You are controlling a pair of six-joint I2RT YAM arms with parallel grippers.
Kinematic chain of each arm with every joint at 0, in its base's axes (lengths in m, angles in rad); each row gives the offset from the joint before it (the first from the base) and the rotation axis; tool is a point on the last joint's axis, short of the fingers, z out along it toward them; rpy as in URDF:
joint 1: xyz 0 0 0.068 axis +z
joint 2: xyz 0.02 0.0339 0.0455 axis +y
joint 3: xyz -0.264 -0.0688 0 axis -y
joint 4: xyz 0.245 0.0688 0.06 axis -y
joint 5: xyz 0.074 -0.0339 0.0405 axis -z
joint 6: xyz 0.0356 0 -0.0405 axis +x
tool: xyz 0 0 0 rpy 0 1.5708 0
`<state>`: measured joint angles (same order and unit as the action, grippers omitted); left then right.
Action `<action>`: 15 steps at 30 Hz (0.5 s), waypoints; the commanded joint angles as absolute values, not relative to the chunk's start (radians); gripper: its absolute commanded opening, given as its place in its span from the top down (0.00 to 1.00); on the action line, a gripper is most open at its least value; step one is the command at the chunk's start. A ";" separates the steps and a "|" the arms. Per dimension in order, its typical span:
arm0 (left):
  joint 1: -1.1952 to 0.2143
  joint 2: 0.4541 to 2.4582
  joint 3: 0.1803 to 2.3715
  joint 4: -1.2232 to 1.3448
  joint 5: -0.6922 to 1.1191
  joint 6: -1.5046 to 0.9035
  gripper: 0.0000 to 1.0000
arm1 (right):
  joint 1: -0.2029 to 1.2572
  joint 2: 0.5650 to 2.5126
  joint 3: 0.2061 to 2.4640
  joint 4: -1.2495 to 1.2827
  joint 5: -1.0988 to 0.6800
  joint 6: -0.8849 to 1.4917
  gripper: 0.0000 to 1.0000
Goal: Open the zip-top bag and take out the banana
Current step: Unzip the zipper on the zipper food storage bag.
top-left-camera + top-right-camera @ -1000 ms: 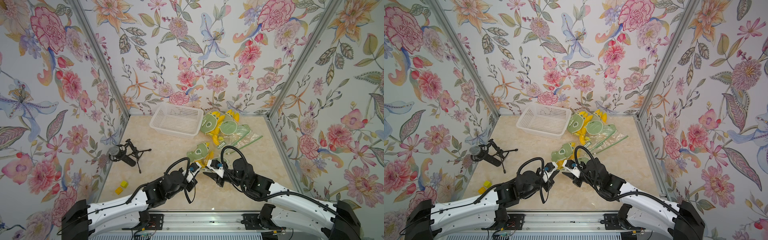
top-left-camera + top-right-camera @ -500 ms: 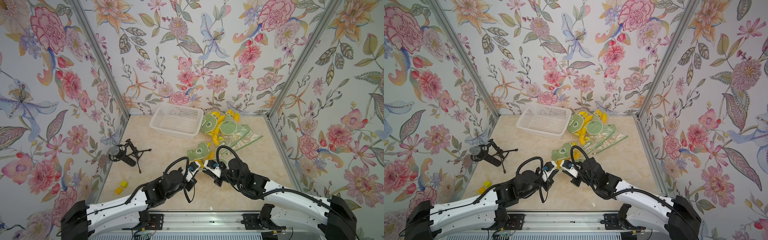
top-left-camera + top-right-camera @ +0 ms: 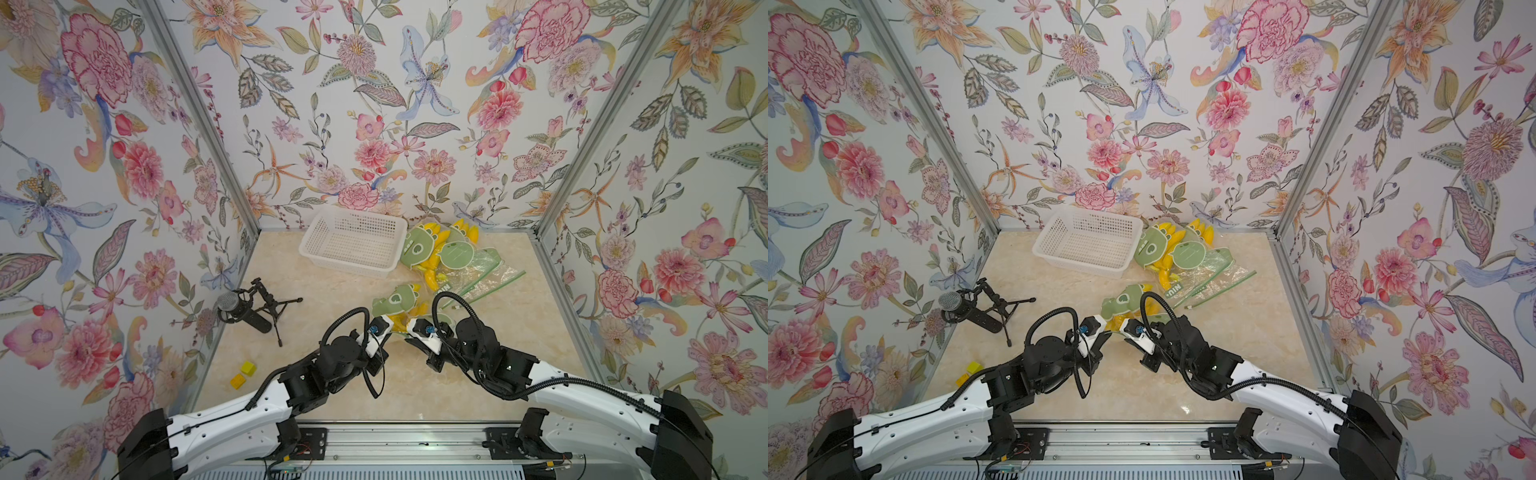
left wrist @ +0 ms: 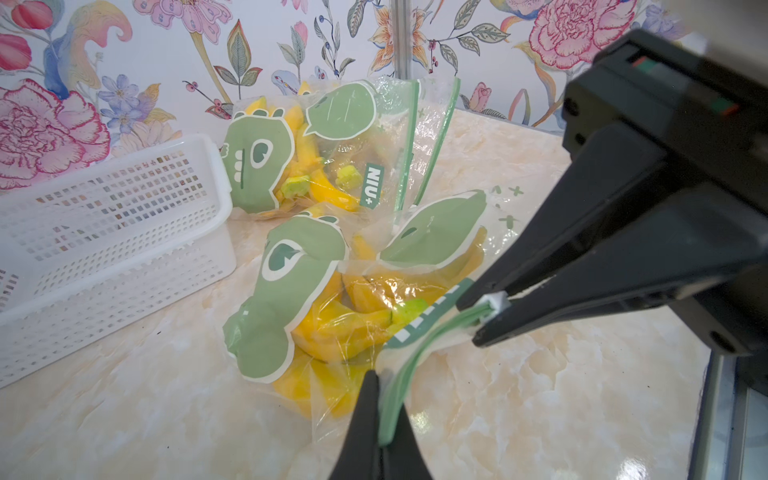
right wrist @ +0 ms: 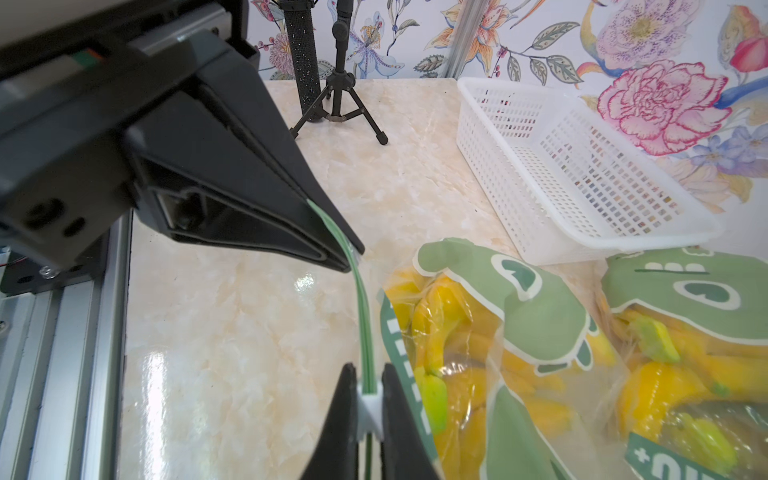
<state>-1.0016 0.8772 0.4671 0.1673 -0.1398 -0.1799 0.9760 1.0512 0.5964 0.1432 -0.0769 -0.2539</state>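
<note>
The near zip-top bag [image 3: 397, 301] is clear plastic with a green dinosaur print and lies on the marble table, seen in both top views [image 3: 1121, 303]. Yellow banana [image 4: 345, 320] pieces show through it. My left gripper [image 4: 386, 399] is shut on the end of the bag's green zip strip [image 4: 399, 374]. Facing it a short way along the strip, my right gripper [image 5: 369, 386] is shut on the white slider [image 5: 370, 405]. The strip runs taut between the two grippers [image 3: 388, 332] [image 3: 409, 338]. Apart from the strip, the bag [image 5: 519, 299] lies beside the right fingers.
More printed bags of bananas [image 3: 440, 257] are piled at the back right. A white mesh basket [image 3: 345, 266] stands at the back. A microphone on a small tripod [image 3: 249, 309] lies at the left, with two yellow blocks [image 3: 243, 374] nearer the front left.
My right gripper has shifted a little left toward the left gripper and closed its jaws onto the slider. The left gripper has kept its grip and shifted a little left.
</note>
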 commanded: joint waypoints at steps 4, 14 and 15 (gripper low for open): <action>-0.908 0.813 0.463 0.122 -0.286 -0.229 1.00 | 0.985 1.049 0.594 0.086 0.018 -0.253 0.96; -0.794 0.691 0.454 0.044 -0.388 -0.297 1.00 | 0.985 1.049 0.589 0.073 0.119 -0.261 0.97; -0.787 0.686 0.458 0.034 -0.396 -0.304 1.00 | 0.984 1.048 0.589 0.073 0.128 -0.261 0.97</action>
